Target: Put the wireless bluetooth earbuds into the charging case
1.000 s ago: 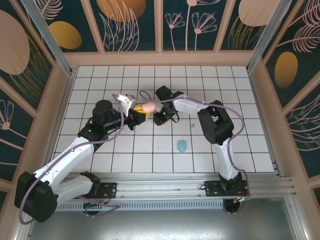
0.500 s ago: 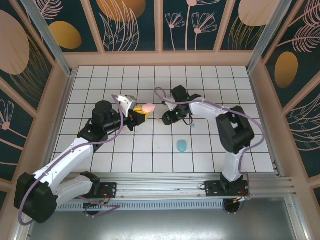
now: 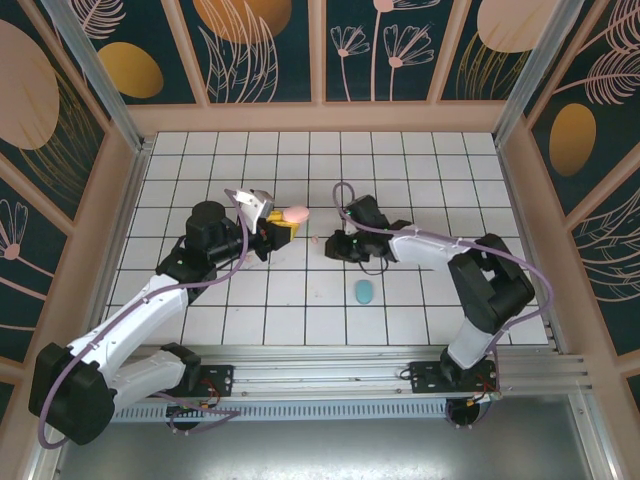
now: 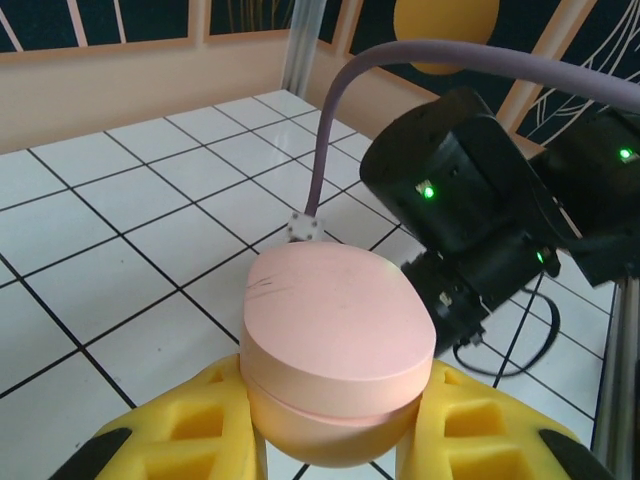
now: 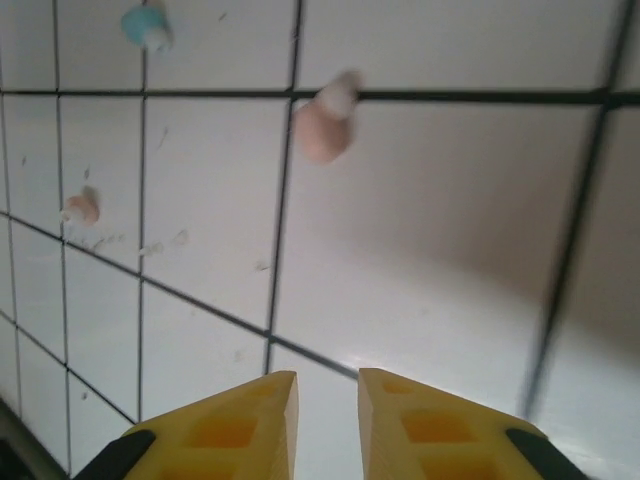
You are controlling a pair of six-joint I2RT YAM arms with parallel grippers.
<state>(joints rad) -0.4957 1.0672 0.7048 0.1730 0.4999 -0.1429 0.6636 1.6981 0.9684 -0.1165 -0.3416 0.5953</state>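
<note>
While the white tiled table [image 3: 200, 310] lies beneath both arms, the left arm [image 3: 130, 325] reaches from the near left corner towards the middle and the right arm [image 3: 470, 280] bends in from the near right, its black wrist low over the tiles. The left gripper [image 4: 338, 445] is clamped on a pink charging case [image 4: 340, 340], a smooth oval shell held well above the tiles between two yellow fingers [image 4: 200, 445]. A seam runs round the shell and its lid is down, so its inside cannot be seen. A teal charging case [image 3: 364, 291], also oval and with its lid down, lies on a tile nearer the arm bases, apart from both grippers. The right gripper [image 5: 327, 395] hangs just above the table, its yellow fingers a narrow gap apart with nothing between them. Ahead of it, three earbuds lie loose on the tiles, well apart from one another: a blurred pink earbud [image 5: 322, 135] with a pale tip on a dark grout line, a light blue earbud [image 5: 143, 25] far left, and a smaller-looking pink earbud [image 5: 80, 208] at the left
</note>
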